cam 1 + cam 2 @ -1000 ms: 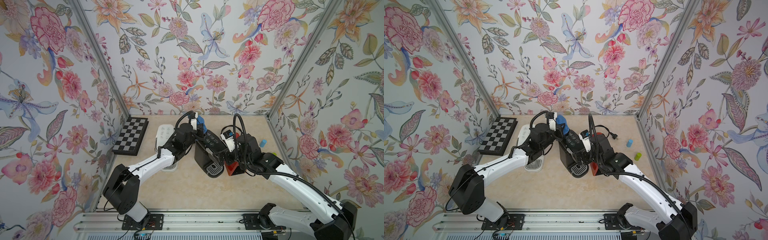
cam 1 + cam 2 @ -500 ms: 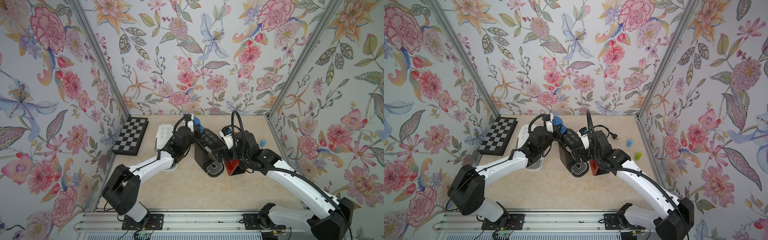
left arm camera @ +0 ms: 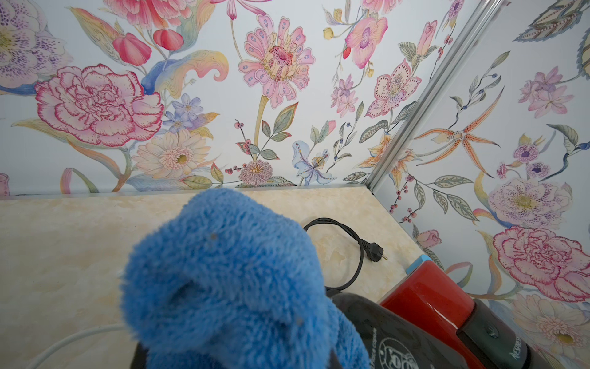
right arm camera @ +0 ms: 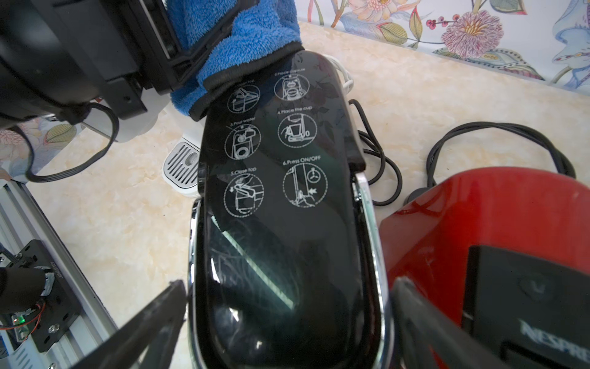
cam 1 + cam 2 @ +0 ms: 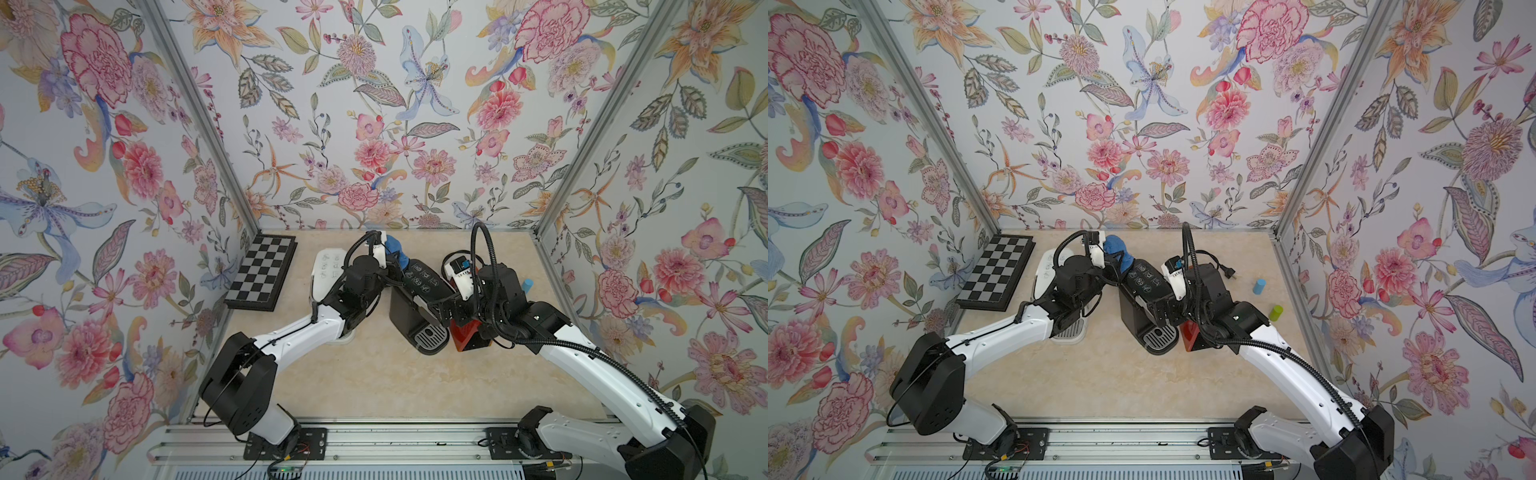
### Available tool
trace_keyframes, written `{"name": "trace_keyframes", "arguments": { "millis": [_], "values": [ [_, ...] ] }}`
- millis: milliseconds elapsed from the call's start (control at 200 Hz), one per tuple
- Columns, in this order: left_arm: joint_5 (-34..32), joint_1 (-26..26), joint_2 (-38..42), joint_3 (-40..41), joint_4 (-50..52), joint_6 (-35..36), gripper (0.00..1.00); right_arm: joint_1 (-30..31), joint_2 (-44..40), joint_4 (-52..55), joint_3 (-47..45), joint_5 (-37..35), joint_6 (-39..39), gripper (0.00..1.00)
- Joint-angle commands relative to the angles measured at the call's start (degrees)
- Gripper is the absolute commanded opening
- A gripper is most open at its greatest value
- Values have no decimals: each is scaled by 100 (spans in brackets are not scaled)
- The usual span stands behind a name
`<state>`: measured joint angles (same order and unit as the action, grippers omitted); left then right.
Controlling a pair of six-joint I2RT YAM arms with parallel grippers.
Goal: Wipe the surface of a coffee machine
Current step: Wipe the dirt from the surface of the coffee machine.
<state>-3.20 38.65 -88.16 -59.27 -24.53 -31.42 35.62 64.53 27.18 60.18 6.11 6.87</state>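
Two pincers, two jobs. The left pincer is clenched on a wadded blue cloth, and the cloth's hemmed edge sits on the far end of the black coffee machine, right by the first printed icons on its lid. The right pincer is spread wide, one finger on each side of the machine's near end, close to the chrome trim. I can't tell if it's actually touching or just bracketing the thing.

Progress-wise I'd call it the middle of the wiping, not the end. The cloth is in contact with the lid, but only at one end. The long glossy stretch toward the right pincer shows faint streaks in the reflections, so I'd guess it needs a pass. Nothing shows the sides or the drip grille getting any attention.

The machine itself is glossy black with a rounded lid, six white instruction icons and a metal drip grille. It stands mid-table between a white machine and a red machine just beside it.
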Motion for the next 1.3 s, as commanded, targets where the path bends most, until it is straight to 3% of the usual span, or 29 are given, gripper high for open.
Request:
{"name": "trace_keyframes", "arguments": {
  "millis": [0,255,425,530,791,1051,1296],
  "values": [
    [261,81,93,-392,656,256,0,-107,-294,-444,150,-200,-4,100],
    [128,-6,120,-820,1028,637,0,-151,-340,-392,89,-124,66,100],
    [451,-278,-253,-1174,902,764,0,-143,59,-546,386,-118,191,100],
    [609,-349,-591,-1210,703,517,0,-140,335,-791,377,-234,286,94],
    [407,-342,-550,-349,141,1,0,-12,741,-1167,283,-618,384,84],
    [102,-160,-577,-114,342,-169,0,40,986,-1325,266,-822,413,83],
    [-683,114,-501,-6,623,-327,0,82,1139,-1382,285,-902,433,83]
  ]
}}
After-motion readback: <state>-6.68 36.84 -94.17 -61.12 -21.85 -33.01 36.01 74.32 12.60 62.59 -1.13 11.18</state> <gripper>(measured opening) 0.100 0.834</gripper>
